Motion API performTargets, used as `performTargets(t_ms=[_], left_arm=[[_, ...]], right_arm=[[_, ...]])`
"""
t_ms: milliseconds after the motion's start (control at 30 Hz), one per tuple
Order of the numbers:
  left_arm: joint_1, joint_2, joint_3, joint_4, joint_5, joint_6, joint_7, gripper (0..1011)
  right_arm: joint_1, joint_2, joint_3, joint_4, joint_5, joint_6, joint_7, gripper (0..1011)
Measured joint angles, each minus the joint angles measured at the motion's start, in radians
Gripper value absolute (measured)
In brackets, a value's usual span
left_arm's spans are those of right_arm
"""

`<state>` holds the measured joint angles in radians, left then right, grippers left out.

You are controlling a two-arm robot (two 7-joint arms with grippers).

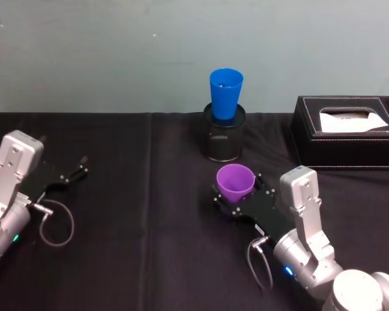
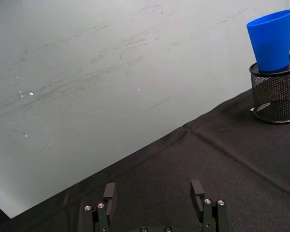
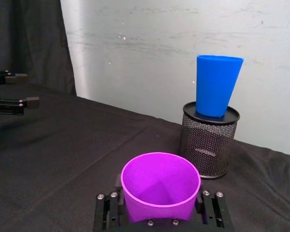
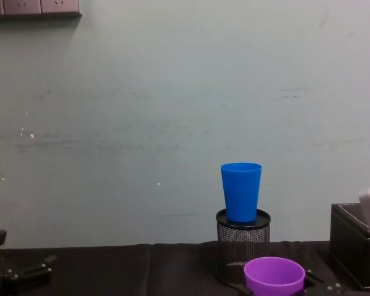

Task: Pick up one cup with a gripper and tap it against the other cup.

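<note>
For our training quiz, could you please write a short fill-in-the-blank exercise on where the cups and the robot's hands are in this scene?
1. The blue cup stands upright on the black mesh ____.
2. The purple cup sits between the fingers of the ____ hand.
3. The left hand is open and holds ____.
4. The tissue box lies on the robot's ____ side of the mesh holder.

Missing words: holder; right; nothing; right
</note>
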<state>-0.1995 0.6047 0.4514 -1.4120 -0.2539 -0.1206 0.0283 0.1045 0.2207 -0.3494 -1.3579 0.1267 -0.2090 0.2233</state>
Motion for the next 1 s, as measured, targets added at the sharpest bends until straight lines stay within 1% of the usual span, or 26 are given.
performTargets(t_ms=[67, 100, 200, 233, 367, 467, 500, 533, 567, 600, 633, 667, 700, 733, 800, 833, 933, 967, 1000], left_arm=[[0.000, 0.000, 0.000, 0.000, 0.000, 0.000, 0.000, 1000], [0.000, 0.000, 0.000, 0.000, 0.000, 0.000, 0.000, 1000], [0.000, 0.000, 0.000, 0.000, 0.000, 0.000, 0.000, 1000], [0.000, 0.000, 0.000, 0.000, 0.000, 0.000, 0.000, 1000], [0.000, 0.000, 0.000, 0.000, 0.000, 0.000, 0.000, 1000], [0.000, 0.000, 0.000, 0.000, 0.000, 0.000, 0.000, 1000], [0.000, 0.000, 0.000, 0.000, 0.000, 0.000, 0.000, 1000], [0.000, 0.000, 0.000, 0.000, 0.000, 0.000, 0.000, 1000], [0.000, 0.000, 0.000, 0.000, 0.000, 0.000, 0.000, 1000], [0.000, 0.000, 0.000, 0.000, 0.000, 0.000, 0.000, 1000], [0.000, 0.000, 0.000, 0.000, 0.000, 0.000, 0.000, 1000], [0.000, 0.000, 0.000, 0.000, 0.000, 0.000, 0.000, 1000], [0.000, 0.000, 0.000, 0.000, 0.000, 0.000, 0.000, 1000], [0.000, 0.000, 0.000, 0.000, 0.000, 0.000, 0.000, 1000], [0.000, 0.000, 0.000, 0.000, 0.000, 0.000, 0.000, 1000], [0.000, 0.000, 0.000, 0.000, 0.000, 0.000, 0.000, 1000], [0.000, 0.000, 0.000, 0.000, 0.000, 0.000, 0.000, 1000], [0.000, 0.000, 0.000, 0.000, 0.000, 0.000, 0.000, 1000], [0.000, 0.000, 0.000, 0.000, 0.000, 0.000, 0.000, 1000]], right_arm=[[0.000, -0.004, 0.003, 0.003, -0.001, 0.000, 0.002, 815], [-0.002, -0.007, 0.008, 0.003, -0.002, 0.002, 0.005, 868], [-0.010, -0.010, 0.018, -0.009, -0.002, 0.012, 0.008, 918], [-0.012, -0.011, 0.021, -0.016, -0.002, 0.015, 0.009, 965], [-0.029, -0.010, 0.039, -0.066, 0.000, 0.030, 0.014, 1003], [-0.048, -0.007, 0.075, -0.147, 0.014, 0.051, 0.012, 1002], [-0.048, -0.007, 0.075, -0.147, 0.014, 0.051, 0.012, 1003], [-0.051, -0.007, 0.083, -0.161, 0.017, 0.056, 0.007, 1003], [-0.057, -0.007, 0.099, -0.189, 0.019, 0.067, -0.002, 1002], [-0.060, -0.006, 0.109, -0.201, 0.019, 0.073, -0.010, 1003], [-0.065, -0.008, 0.129, -0.226, 0.018, 0.089, -0.029, 1003], [-0.066, -0.008, 0.139, -0.235, 0.015, 0.096, -0.040, 1003], [-0.069, -0.012, 0.160, -0.246, 0.003, 0.107, -0.070, 1002], [-0.070, -0.014, 0.171, -0.248, -0.009, 0.112, -0.087, 1003], [-0.071, -0.017, 0.188, -0.249, -0.033, 0.119, -0.123, 1002], [-0.070, -0.020, 0.204, -0.243, -0.054, 0.126, -0.151, 1003], [-0.064, -0.026, 0.224, -0.215, -0.072, 0.141, -0.171, 1003], [-0.064, -0.026, 0.224, -0.215, -0.072, 0.141, -0.171, 1003], [-0.059, -0.029, 0.227, -0.197, -0.078, 0.145, -0.172, 1003]])
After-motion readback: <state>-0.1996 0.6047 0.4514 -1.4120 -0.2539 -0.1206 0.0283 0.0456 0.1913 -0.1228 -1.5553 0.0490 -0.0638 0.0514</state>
